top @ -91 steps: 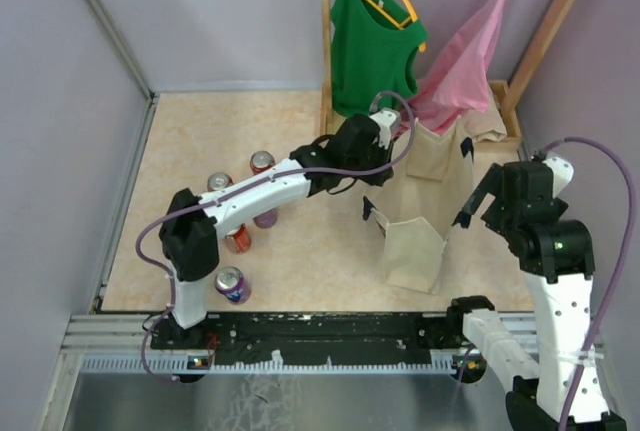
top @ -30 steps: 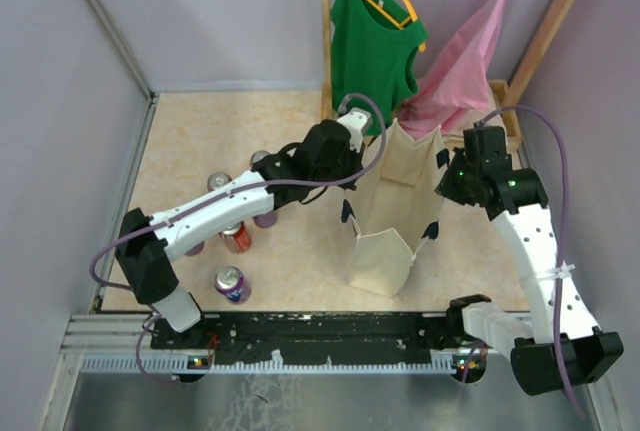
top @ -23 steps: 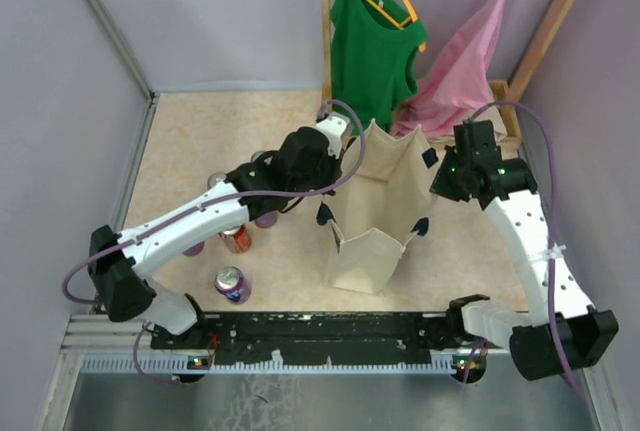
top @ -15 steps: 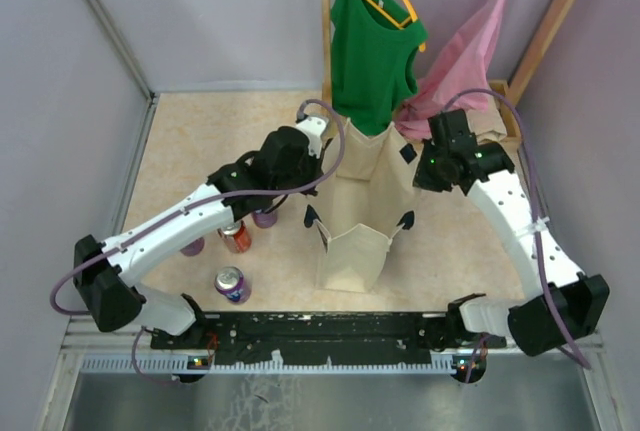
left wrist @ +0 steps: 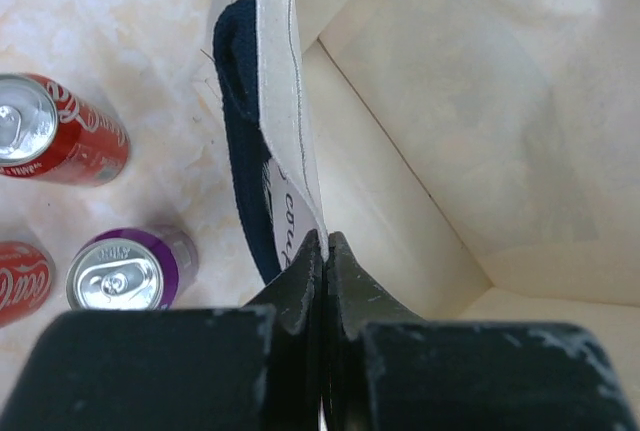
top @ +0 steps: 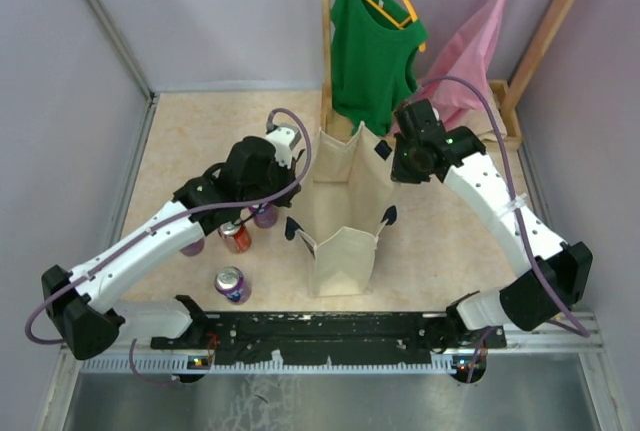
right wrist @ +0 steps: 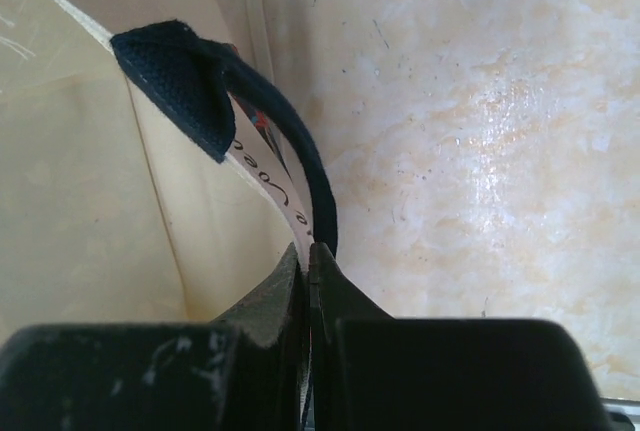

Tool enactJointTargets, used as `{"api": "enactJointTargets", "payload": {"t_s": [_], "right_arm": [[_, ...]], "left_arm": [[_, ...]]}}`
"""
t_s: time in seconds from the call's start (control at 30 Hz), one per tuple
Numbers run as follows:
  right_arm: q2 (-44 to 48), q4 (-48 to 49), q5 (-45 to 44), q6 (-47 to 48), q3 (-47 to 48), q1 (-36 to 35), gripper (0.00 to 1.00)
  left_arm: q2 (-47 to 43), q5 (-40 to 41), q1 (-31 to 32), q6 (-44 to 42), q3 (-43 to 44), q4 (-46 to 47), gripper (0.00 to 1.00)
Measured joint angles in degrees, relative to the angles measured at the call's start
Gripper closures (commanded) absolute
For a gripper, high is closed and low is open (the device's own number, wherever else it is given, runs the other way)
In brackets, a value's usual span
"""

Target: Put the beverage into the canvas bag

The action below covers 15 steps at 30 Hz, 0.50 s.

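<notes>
The beige canvas bag [top: 345,213] stands open in the middle of the floor, its mouth held between both arms. My left gripper [top: 302,158] is shut on the bag's left rim [left wrist: 292,101], beside a navy strap [left wrist: 240,151]. My right gripper [top: 386,154] is shut on the right rim, where a navy strap [right wrist: 180,66] loops. Beverage cans stand left of the bag: red cans and purple cans. The left wrist view shows two red cans [left wrist: 60,141] and a purple can [left wrist: 130,271] just outside the bag wall. The bag's inside looks empty.
A green tank top [top: 372,41] and a pink garment [top: 465,51] hang from a wooden rack [top: 325,31] right behind the bag. Grey walls close the left, back and right sides. A black rail [top: 320,329] runs along the near edge.
Both arms have carried the bag leftward, from the right side to the middle, beside the cans. Both grippers have closed on its rims.
</notes>
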<state>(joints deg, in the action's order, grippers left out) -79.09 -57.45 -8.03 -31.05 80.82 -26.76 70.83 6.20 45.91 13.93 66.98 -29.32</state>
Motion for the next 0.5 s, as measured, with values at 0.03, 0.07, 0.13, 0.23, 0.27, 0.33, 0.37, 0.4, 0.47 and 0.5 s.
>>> {"api": "enactJointTargets", "payload": {"t_s": [0.03, 0.07, 0.13, 0.23, 0.27, 0.33, 0.37, 0.4, 0.47, 0.5], "right_arm": [[-0.11, -0.31, -0.46, 0.0, 0.15, -0.42, 1.0], [-0.17, -0.72, -0.92, -0.04, 0.31, -0.9, 1.0], [-0.17, -1.4, -1.64, -0.09, 0.35, -1.84, 1.0], [-0.11, -2.51, -2.73, -0.57, 0.35, -3.41, 1.0], [-0.07, -2.78, -3.06, -0.76, 0.35, -3.89, 1.0], [0.07, -3.39, -3.76, -1.29, 0.35, -4.61, 1.0], [0.2, -3.63, -4.2, -1.62, 0.33, -4.98, 1.0], [0.37, -3.72, -4.5, -1.9, 0.31, -5.27, 1.0], [0.74, -3.8, -4.81, -2.49, 0.22, -5.73, 0.88], [0.94, -3.85, -4.83, -2.67, 0.2, -5.77, 0.77]], "left_arm": [[-0.63, -0.42, -0.24, -0.04, -0.59, -0.11, 1.0], [-1.25, -0.87, -0.33, -0.07, -1.14, -0.33, 1.0], [-2.25, -1.73, -0.44, -0.26, -2.01, -0.5, 1.0], [-3.5, -2.91, -0.66, -0.46, -3.34, -0.63, 1.0], [-3.82, -3.34, -0.7, -0.52, -3.76, -0.66, 1.0], [-4.31, -4.15, -0.81, -0.72, -4.39, -0.66, 1.0], [-4.44, -4.42, -0.96, -0.79, -4.59, -0.57, 1.0], [-4.55, -4.59, -1.03, -0.94, -4.81, -0.33, 1.0], [-4.61, -4.74, -1.07, -1.18, -5.18, 0.22, 0.91], [-4.61, -4.76, -1.07, -1.42, -5.29, 0.57, 0.81]]}}
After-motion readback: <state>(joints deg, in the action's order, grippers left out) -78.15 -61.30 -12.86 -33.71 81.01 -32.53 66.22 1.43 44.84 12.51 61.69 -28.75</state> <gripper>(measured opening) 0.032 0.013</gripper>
